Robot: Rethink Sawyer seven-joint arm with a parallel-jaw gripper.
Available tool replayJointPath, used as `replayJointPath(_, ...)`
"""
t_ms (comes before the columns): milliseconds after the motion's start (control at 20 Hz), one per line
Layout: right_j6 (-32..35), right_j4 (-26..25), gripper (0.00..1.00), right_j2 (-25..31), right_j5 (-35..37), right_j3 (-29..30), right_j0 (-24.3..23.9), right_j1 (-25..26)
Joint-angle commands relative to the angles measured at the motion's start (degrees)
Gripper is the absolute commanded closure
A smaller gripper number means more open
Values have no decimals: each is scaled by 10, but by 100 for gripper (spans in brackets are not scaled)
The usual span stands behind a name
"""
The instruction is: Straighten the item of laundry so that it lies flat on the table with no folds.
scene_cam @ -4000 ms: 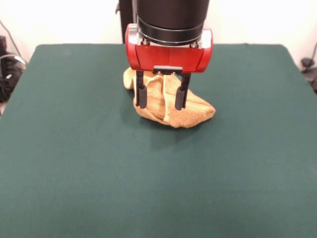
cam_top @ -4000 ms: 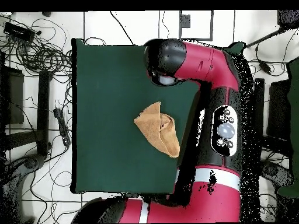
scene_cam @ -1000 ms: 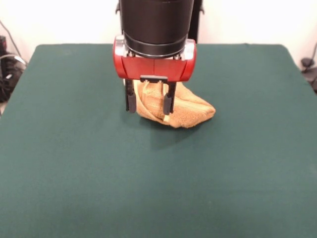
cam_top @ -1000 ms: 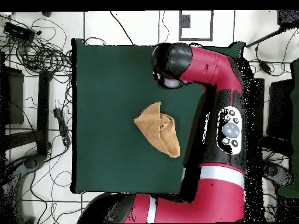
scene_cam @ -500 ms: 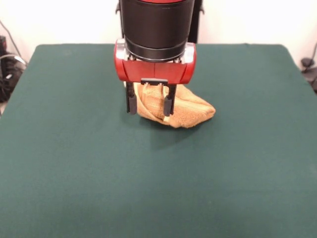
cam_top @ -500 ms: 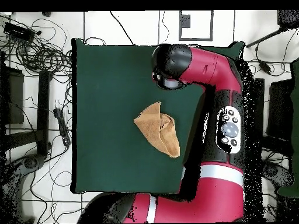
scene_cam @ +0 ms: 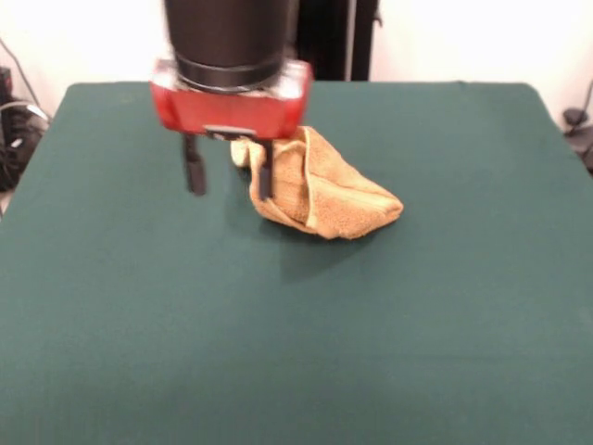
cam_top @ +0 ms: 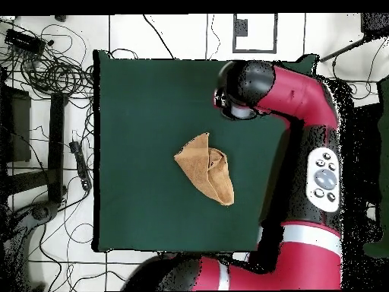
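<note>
- The gripper (scene_cam: 229,174) hangs from a red housing under a black cylinder, its two dark fingers (scene_cam: 194,172) spread apart with green cloth showing between them; they pinch nothing.
- In the front view the right finger stands in front of the towel's left edge, while the left finger is over bare table, clear of the cloth. Whether either tip touches anything cannot be told.
- The item of laundry (scene_cam: 329,193), a golden yellow-orange terry towel, lies bunched and folded just right of the gripper, a little to the far side of the table's middle in the front view.
- It forms a rough wedge: a raised hump at its left end, tapering to a low point at the right, with a paler hem running down across its front.
- From overhead the towel (cam_top: 207,167) shows as a folded, pointed shape with overlapping layers near the middle of the table (cam_top: 137,114).
- The red and black arm (cam_top: 304,91) reaches over the table's right side in the overhead view, its head beyond the towel and apart from it.
</note>
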Motion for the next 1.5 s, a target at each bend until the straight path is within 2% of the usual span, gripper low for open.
replayJointPath(50, -43, 8, 0, 68, -8, 95, -37, -28)
replayJointPath(650, -34, -13, 0, 79, -7, 84, -32, -24)
replayJointPath(1500, 50, -4, 0, 55, -13, 78, 10, -19)
